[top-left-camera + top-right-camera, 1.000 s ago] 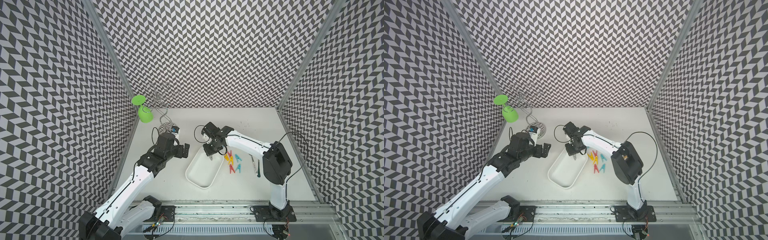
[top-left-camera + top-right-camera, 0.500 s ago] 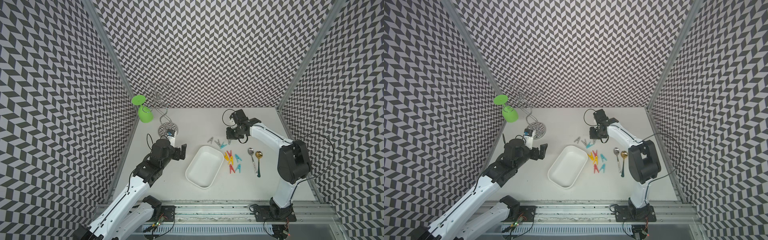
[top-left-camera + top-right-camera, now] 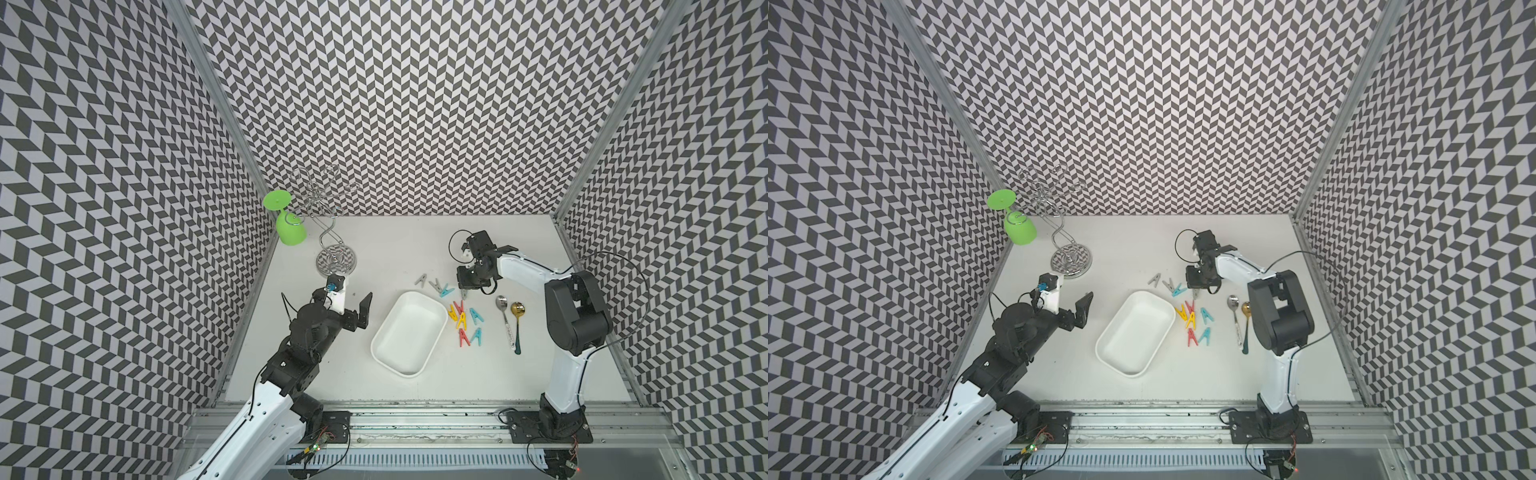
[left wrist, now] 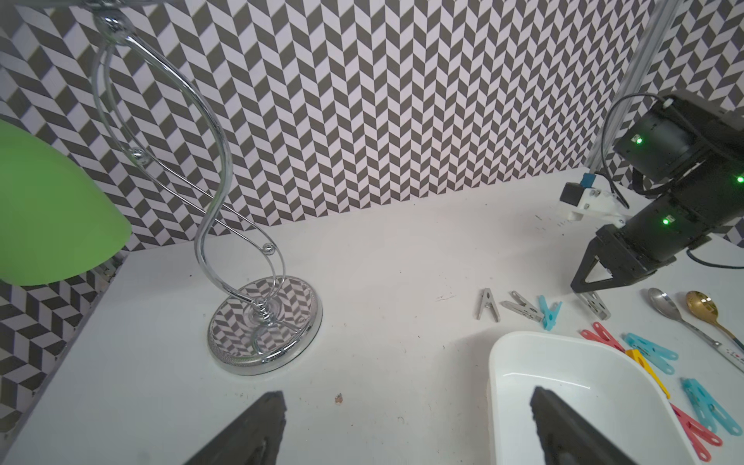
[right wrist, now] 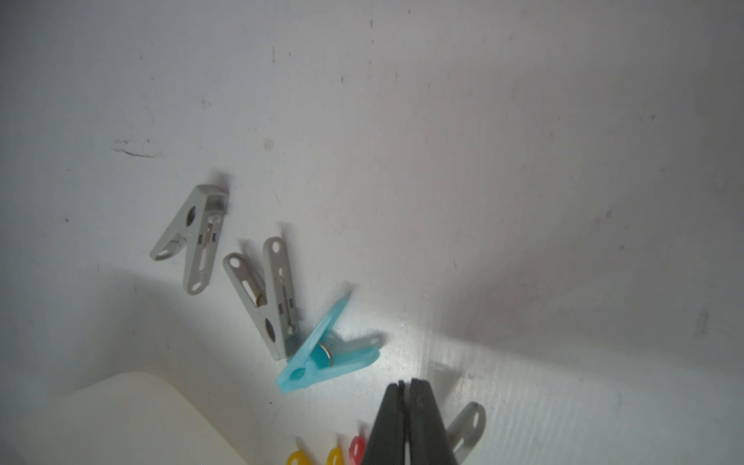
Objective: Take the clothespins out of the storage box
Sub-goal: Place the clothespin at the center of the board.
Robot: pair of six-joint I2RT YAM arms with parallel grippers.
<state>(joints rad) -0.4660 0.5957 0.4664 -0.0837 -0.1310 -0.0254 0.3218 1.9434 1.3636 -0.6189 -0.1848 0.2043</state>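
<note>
Clothespins [image 3: 461,320]: 10, on table [image 3: 415,249] beside storage box [image 3: 407,328]. Left gripper [image 4: 402,402]: spread wide. Right gripper [image 5: 406,386]: pressed nearly together at 1 grey clothespin [image 5: 467,422], possibly pinching it.

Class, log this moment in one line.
storage box empty | clothespins on table | left gripper open | right gripper shut at grey clothespin

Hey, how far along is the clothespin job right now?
Done: the storage box looks empty, and the other clothespins lie beside it. In hand: the right hand seems to grip the last grey clothespin, low beside them. Left: only releasing it.
</note>
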